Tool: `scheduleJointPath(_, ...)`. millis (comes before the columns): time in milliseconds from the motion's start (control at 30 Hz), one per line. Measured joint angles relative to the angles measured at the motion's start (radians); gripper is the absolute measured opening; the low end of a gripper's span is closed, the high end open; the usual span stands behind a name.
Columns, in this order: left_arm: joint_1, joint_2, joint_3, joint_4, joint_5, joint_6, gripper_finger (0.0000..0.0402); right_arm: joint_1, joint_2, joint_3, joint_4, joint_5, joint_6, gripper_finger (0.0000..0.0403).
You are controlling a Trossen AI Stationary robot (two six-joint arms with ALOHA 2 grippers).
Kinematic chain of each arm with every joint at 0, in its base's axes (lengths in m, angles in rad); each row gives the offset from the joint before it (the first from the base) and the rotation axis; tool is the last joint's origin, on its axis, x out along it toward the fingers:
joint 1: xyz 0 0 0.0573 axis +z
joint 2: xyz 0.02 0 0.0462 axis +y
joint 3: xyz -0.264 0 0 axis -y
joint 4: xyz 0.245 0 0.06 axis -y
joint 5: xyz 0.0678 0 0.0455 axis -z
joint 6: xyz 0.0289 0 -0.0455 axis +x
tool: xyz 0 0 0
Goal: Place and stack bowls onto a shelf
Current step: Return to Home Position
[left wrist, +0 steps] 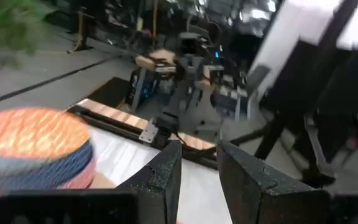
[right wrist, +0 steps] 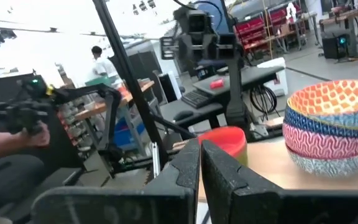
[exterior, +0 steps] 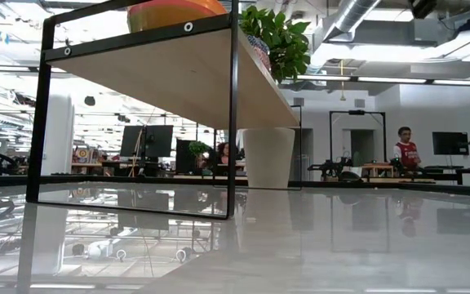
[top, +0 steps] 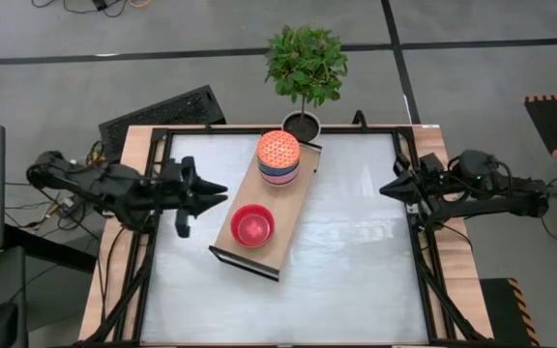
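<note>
Light-wood shelf (top: 283, 198) lying slantwise on the white counter (top: 356, 261). At its far end, a stack of patterned bowls (top: 278, 158) (orange-white one uppermost); at the near end, a lone red bowl (top: 252, 225). Left tool (left wrist: 199, 149) just beside the shelf's left side, fingers slightly apart, gripping nothing. Right tool (right wrist: 200, 144) at the counter's right edge, well apart from the shelf, fingers pressed together.

No legible txt, labels, brand marks or nos. were visible in any view; nothing readable found anywhere.
</note>
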Motion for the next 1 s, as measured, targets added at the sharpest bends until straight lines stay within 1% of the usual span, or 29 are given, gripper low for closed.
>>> scheduleJointPath(167,0.015,-0.194,-0.321,0.211,-0.022,-0.071,0.0088,-0.03,-0.043,-0.062,0.007,0.001,0.0,0.0045)
scheduleJointPath(267,0.018,-0.303,-0.473,0.332,-0.022,-0.082,0.0088,-0.071,-0.09,-0.131,0.033,0.0,0.028,0.0045)
scheduleJointPath(367,0.019,-0.403,-0.599,0.406,-0.024,-0.09,0.0088,-0.102,-0.156,-0.213,0.078,-0.006,0.054,0.0045)
scheduleJointPath(467,0.019,-0.493,-0.692,0.442,-0.025,-0.098,0.0088,-0.128,-0.231,-0.296,0.112,-0.037,0.101,0.0045)
scheduleJointPath(567,0.019,-0.57,-0.756,0.447,-0.034,-0.103,0.0088,-0.145,-0.312,-0.368,0.123,-0.05,0.147,0.0045)
scheduleJointPath(633,0.019,-0.608,-0.79,0.445,-0.06,-0.108,0.0088,-0.151,-0.359,-0.412,0.128,-0.051,0.159,0.0045)
scheduleJointPath(767,0.019,-0.664,-0.861,0.442,-0.099,-0.106,0.0088,-0.156,-0.352,-0.476,0.162,-0.062,0.141,0.0045)
scheduleJointPath(900,0.019,-0.697,-0.936,0.442,-0.123,-0.14,0.0088,-0.155,-0.356,-0.566,0.275,-0.097,0.105,0.0045)
scheduleJointPath(1000,0.019,-0.717,-1.0,0.454,-0.117,-0.174,0.0088,-0.155,-0.357,-0.628,0.404,-0.138,0.097,0.0045)
